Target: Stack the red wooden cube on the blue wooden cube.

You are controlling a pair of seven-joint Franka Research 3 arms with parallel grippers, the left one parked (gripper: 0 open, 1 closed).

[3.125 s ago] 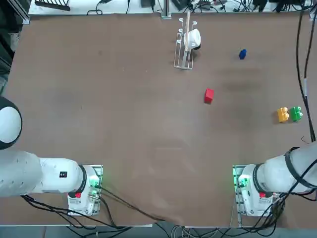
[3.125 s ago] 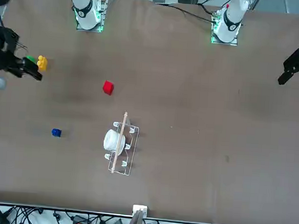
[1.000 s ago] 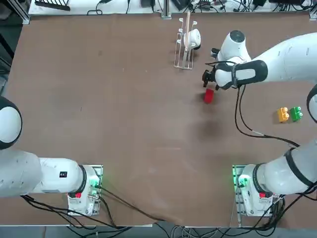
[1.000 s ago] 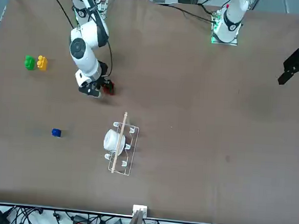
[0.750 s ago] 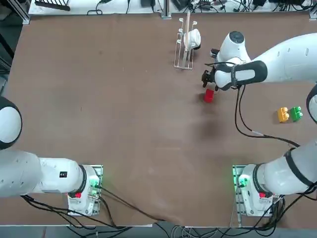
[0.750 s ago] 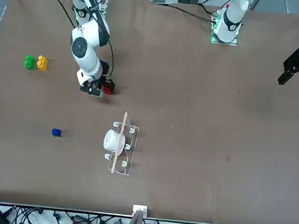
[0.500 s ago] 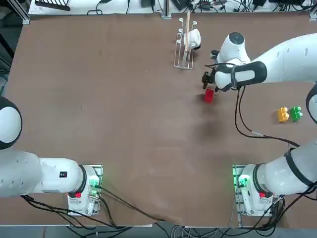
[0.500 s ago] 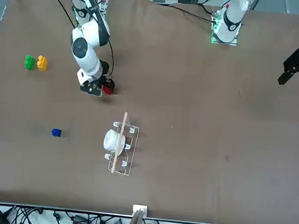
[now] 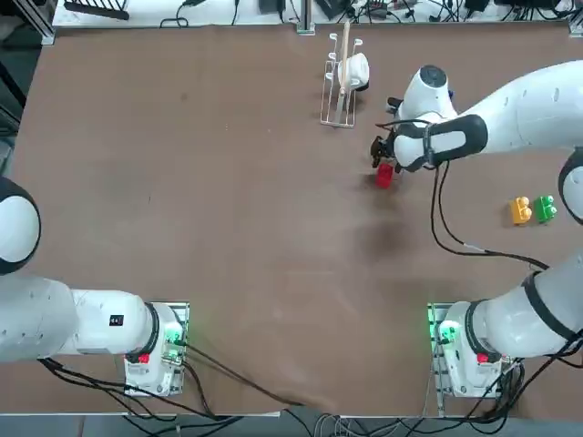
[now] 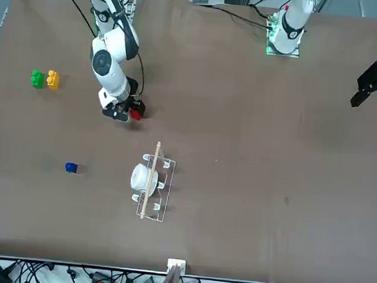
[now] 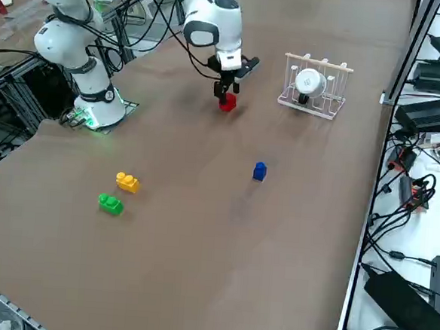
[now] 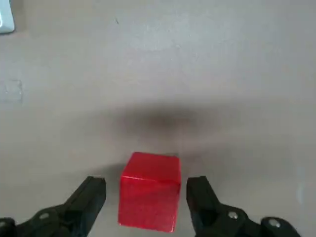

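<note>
Reaching for the pick-up. Right gripper (image 12: 146, 197) spread wide, nothing clamped, straddling the red wooden cube (image 12: 149, 191) on the table (image 9: 228, 182), upper right of centre in the top view. Probably gaps on both sides, though contact hard to rule out. Blue wooden cube (image 10: 71, 167) well apart, left of centre in the front view. Next: lower slightly, close squarely on the red faces, lift.

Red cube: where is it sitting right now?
The red wooden cube sits on the table between the open fingers of the right gripper; from overhead, it's just below-right of the cup rack.
</note>
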